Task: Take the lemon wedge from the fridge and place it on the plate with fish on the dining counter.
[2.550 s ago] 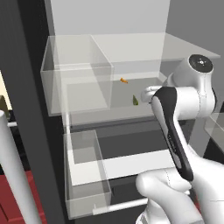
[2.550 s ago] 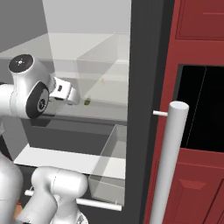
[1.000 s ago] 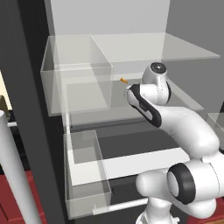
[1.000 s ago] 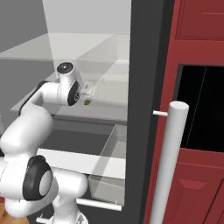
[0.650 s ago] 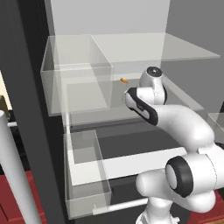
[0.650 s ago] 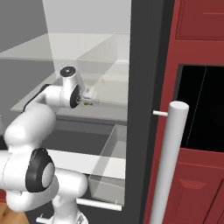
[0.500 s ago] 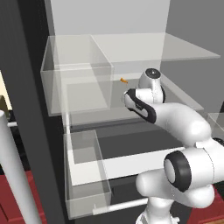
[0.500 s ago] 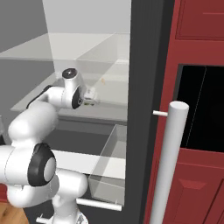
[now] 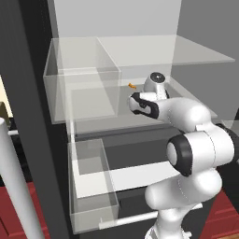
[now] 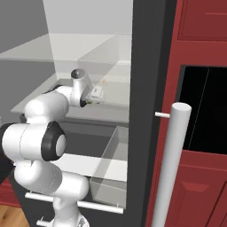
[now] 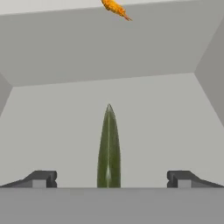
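The lemon wedge (image 11: 108,148) is a thin, dark green sliver that stands on edge on the pale shelf of the fridge (image 9: 28,93). It lies between the two fingertips of my gripper (image 11: 109,180), which is open, with a wide gap on each side of the wedge. In the right base view the gripper (image 10: 93,98) reaches deep into the fridge (image 10: 146,88) at shelf height. In the left base view the arm's wrist (image 9: 142,103) hides the fingers and the wedge. The plate with fish and the dining counter are out of view.
A small orange piece (image 11: 115,7) lies farther back on the same shelf (image 9: 132,85). A clear bin (image 9: 81,88) fills the shelf's left part. A clear door bin (image 9: 91,186) and a pale bar handle (image 10: 170,168) stand in front. Red cabinets (image 10: 199,186) lie to the right.
The arm has stretched deeper into the fridge and turned its hand toward the wedge. The hand now sits lower and closer to the shelf. The base has not moved.
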